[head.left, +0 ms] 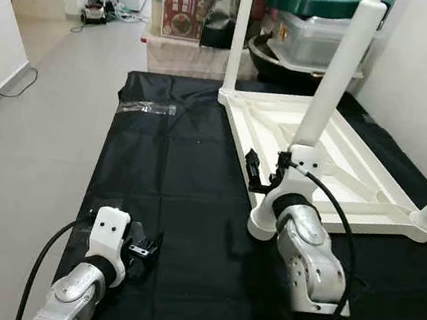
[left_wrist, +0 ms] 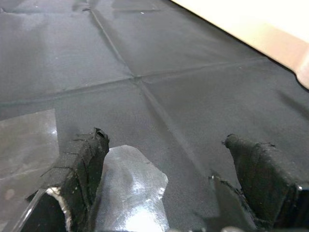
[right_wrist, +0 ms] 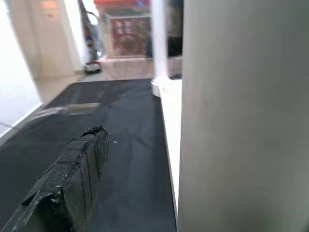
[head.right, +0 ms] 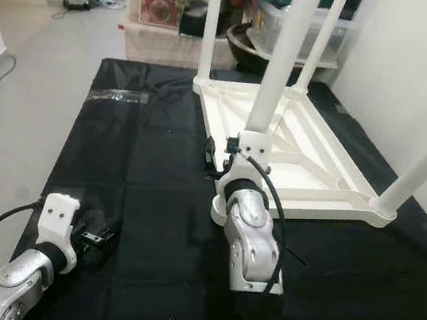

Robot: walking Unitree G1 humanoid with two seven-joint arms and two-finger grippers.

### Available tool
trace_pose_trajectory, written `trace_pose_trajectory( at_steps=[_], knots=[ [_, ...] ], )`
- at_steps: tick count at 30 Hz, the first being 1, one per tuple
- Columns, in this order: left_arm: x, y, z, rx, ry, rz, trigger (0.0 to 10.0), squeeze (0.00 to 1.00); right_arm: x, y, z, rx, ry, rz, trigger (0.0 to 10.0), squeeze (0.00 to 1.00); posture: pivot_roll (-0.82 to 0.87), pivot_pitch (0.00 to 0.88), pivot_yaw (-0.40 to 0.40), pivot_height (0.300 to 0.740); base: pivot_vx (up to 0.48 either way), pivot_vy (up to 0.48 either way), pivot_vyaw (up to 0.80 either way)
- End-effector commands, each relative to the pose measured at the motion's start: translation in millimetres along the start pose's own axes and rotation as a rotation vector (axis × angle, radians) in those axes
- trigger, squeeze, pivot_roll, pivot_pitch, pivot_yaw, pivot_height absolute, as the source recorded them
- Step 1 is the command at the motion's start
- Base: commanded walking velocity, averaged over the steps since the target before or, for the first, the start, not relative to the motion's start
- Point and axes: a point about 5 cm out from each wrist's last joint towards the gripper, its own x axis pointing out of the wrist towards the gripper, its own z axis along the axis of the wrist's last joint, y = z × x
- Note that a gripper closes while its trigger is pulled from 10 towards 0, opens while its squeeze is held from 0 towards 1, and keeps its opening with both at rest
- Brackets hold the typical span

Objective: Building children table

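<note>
The white plastic children's table point(head.left: 341, 167) lies upside down on the black floor mat point(head.left: 176, 195), legs up. The right gripper point(head.left: 263, 175) sits at the near white cylindrical leg point(head.left: 334, 81) — whether it grips, I cannot tell. The left gripper point(left_wrist: 166, 169) hovers low over the mat, fingers spread — empty.

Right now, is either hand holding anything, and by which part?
The right hand is at the base of the near white plastic table leg, but contact cannot be told. The left hand is open over the black mat, holding nothing.
</note>
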Motion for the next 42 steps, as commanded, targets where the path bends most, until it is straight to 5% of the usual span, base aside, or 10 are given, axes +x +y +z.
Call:
trace_pose_trajectory(
  at_steps=[1,3,4,5,6,14,16,18,24,42],
  knots=[
    [-0.7,0.0,-0.1,0.006,0.002,0.000,10.0,0.00,-2.7,6.2,-2.6,-0.008,0.006,0.041,10.0,1.00,0.00,0.000,-0.042,0.740,0.000,0.000,0.00],
    [-1.5,1.9,0.3,0.010,0.004,0.000,10.0,0.00,-4.8,-1.7,-7.2,-0.026,0.039,0.018,10.0,1.00,-0.01,0.000,-0.035,0.740,0.000,0.000,0.00],
    [-2.5,3.0,-0.1,0.012,0.007,0.003,10.0,0.00,-6.9,-7.1,-9.6,-0.033,0.065,0.000,10.0,0.75,-0.02,0.000,-0.032,0.740,0.000,0.000,0.00],
    [-2.5,3.0,-0.1,0.012,0.007,0.003,10.0,0.00,-6.9,-7.1,-9.6,-0.033,0.065,0.000,10.0,0.75,-0.02,0.000,-0.032,0.740,0.000,0.000,0.00],
    [-3.6,3.6,-0.8,0.010,0.011,0.006,10.0,0.00,-11.1,-14.8,-12.0,-0.031,0.097,-0.016,10.0,0.00,-0.03,0.000,-0.030,0.740,0.000,0.000,0.00],
    [-8.0,0.0,-4.9,-0.005,0.028,0.009,10.0,0.00,-36.9,-28.9,-11.8,0.099,0.189,0.036,10.0,0.00,-0.05,0.000,-0.018,0.740,0.000,0.000,0.00],
    [-9.0,-0.6,-6.8,-0.007,0.036,0.010,10.0,0.00,-43.6,-32.0,-18.6,-0.016,0.216,0.011,10.0,0.00,-0.05,0.000,-0.012,0.740,0.000,0.000,0.00],
    [-9.3,-0.8,-7.2,-0.007,0.039,0.010,10.0,0.00,-45.1,-34.0,-20.9,-0.063,0.223,-0.008,10.0,0.00,-0.05,0.000,-0.012,0.740,0.000,0.000,0.00],
    [-9.8,9.1,-7.9,0.028,0.073,0.083,10.0,0.00,-32.9,-20.1,-33.4,0.070,0.306,0.054,10.0,0.00,-0.04,0.000,-0.018,0.740,0.000,0.000,0.00],
    [-20.0,9.9,1.9,0.073,0.024,0.194,10.0,0.00,12.9,-12.3,43.1,-0.003,-0.092,0.054,10.0,0.00,0.01,0.000,-0.042,0.740,0.000,0.000,0.00]
  ],
)
